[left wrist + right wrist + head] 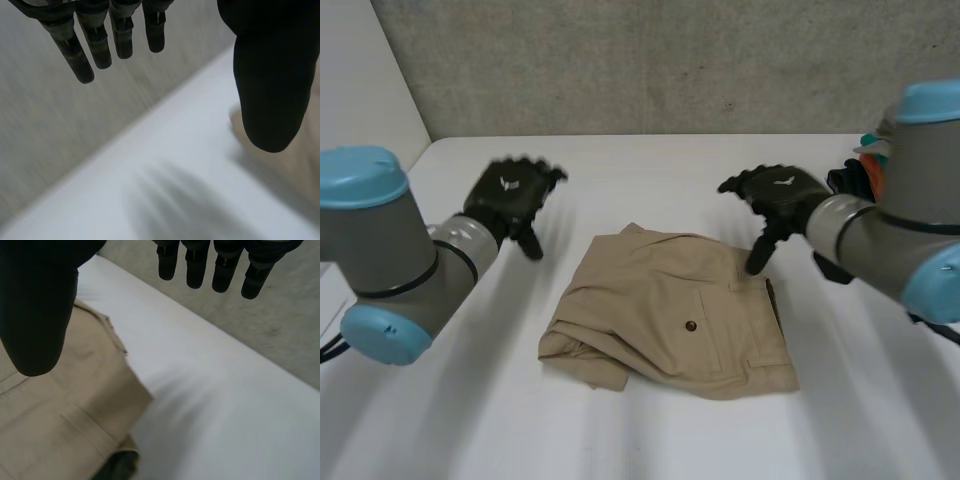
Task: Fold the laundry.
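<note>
Left hand (270,75) open, empty, over table (175,150); right hand (37,305) open too, just above trousers (670,315). Soft, light, floppy; best pinched at both corners of stiffer waistband (778,330).

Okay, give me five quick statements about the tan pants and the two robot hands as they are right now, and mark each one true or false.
1. The tan pants lie folded on the white table. True.
2. The left hand grips a corner of the pants. False: it is open and holds nothing, over bare table beside them.
3. The right hand is open, at the pants' far right edge. True.
4. The pants hang over the table's edge. False: they lie wholly on the tabletop.
5. A pocket button shows on the pants' upper face. True.
</note>
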{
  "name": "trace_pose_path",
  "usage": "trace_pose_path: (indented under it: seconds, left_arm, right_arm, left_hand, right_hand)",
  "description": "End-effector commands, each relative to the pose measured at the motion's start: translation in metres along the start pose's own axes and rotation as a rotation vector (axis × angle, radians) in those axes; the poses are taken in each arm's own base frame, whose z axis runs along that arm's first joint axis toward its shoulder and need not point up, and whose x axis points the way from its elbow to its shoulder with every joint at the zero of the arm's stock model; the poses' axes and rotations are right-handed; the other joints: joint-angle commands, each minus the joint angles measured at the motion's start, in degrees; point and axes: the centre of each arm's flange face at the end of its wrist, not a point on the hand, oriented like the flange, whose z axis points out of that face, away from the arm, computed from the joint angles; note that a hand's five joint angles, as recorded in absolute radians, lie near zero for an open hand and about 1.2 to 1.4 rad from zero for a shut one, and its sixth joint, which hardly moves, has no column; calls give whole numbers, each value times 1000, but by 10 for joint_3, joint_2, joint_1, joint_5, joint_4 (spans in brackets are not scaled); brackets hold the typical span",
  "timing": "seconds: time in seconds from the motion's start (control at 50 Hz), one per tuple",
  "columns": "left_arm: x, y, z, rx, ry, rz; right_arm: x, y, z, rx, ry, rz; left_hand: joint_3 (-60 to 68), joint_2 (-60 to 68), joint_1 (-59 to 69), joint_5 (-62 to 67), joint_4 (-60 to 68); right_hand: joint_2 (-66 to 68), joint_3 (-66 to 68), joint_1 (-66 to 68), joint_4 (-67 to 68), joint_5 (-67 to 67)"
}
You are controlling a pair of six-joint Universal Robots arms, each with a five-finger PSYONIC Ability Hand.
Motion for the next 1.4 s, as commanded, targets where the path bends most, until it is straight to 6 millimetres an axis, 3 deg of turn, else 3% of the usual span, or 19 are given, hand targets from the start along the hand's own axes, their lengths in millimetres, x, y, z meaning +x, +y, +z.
trace_pose_path:
  seconds: [0.02,0.16,0.18,0.24,0.32,0.42,0.56,0.64,0.66,0.72,0.82,0.88,0.98,1.12,1.18,1.26,1.34,1.4]
  left_arm:
    - [6,52,29,-176,119,-54]
    - [11,62,49,-141,206,-76]
    - [13,64,50,-144,209,-78]
    - [14,67,56,-141,214,-92]
    - [11,62,59,-124,209,-116]
    - [15,64,62,-119,228,-144]
    - [43,63,58,-95,387,-174]
    - [63,59,50,-91,478,-217]
    - [66,56,48,-91,491,-233]
    - [65,51,45,-92,489,-257]
    - [37,13,33,-34,415,-297]
    - [17,-2,23,-12,339,-294]
    - [-11,-46,-16,69,191,-259]
    - [-18,-88,-72,181,94,-191]
    - [-16,-85,-81,170,87,-175]
    - [-10,-66,-82,104,84,-109]
    - [-10,-29,-59,-26,25,32]
    - [-11,-14,-42,-70,-7,94]
  right_arm:
    - [-21,30,42,-35,-62,59]
    - [-30,46,61,-48,-80,65]
    - [-31,46,63,-38,-81,59]
    - [-31,41,62,-15,-79,43]
    - [-35,8,43,77,-77,-9]
    - [-33,-40,-8,211,-51,-92]
    - [-39,-60,-55,248,-70,-143]
    - [-38,-67,-78,255,-64,-188]
    - [-38,-68,-80,252,-63,-198]
    - [-38,-69,-87,246,-57,-241]
    - [-32,-69,-88,230,-28,-305]
    - [-18,-69,-90,210,14,-346]
    - [-5,-75,-100,199,56,-378]
    - [-2,-82,-122,173,70,-416]
    - [1,-75,-123,115,60,-435]
    - [-1,-59,-113,29,19,-443]
    - [-2,-36,-88,-60,-8,-451]
    - [-3,-29,-69,-84,-5,-458]
  left_hand:
    - [39,33,46,29,33]
    - [44,38,51,34,38]
    - [44,38,51,34,38]
    - [44,38,51,34,38]
    - [39,33,46,29,33]
    - [27,21,34,18,21]
    - [79,73,86,70,73]
    - [230,225,237,221,224]
    - [374,368,381,364,368]
    - [638,633,645,629,632]
    - [652,647,660,643,646]
    - [652,647,660,643,646]
    - [652,647,660,643,646]
    - [652,647,660,643,646]
    - [652,647,660,643,646]
    - [652,647,660,643,646]
    - [652,647,660,643,646]
    - [652,647,660,643,646]
  right_hand:
    - [24,24,13,19,13]
    - [202,202,191,197,191]
    - [362,362,351,358,352]
    - [662,662,651,658,652]
    - [681,681,670,677,670]
    - [681,681,670,677,670]
    - [681,681,670,677,670]
    - [681,681,670,677,670]
    - [681,681,670,677,670]
    - [681,681,670,677,670]
    - [681,681,670,677,670]
    - [681,681,670,677,670]
    - [681,681,670,677,670]
    - [681,681,670,677,670]
    - [681,681,670,677,670]
    - [681,681,670,677,670]
    - [681,681,670,677,670]
    - [681,681,670,677,670]
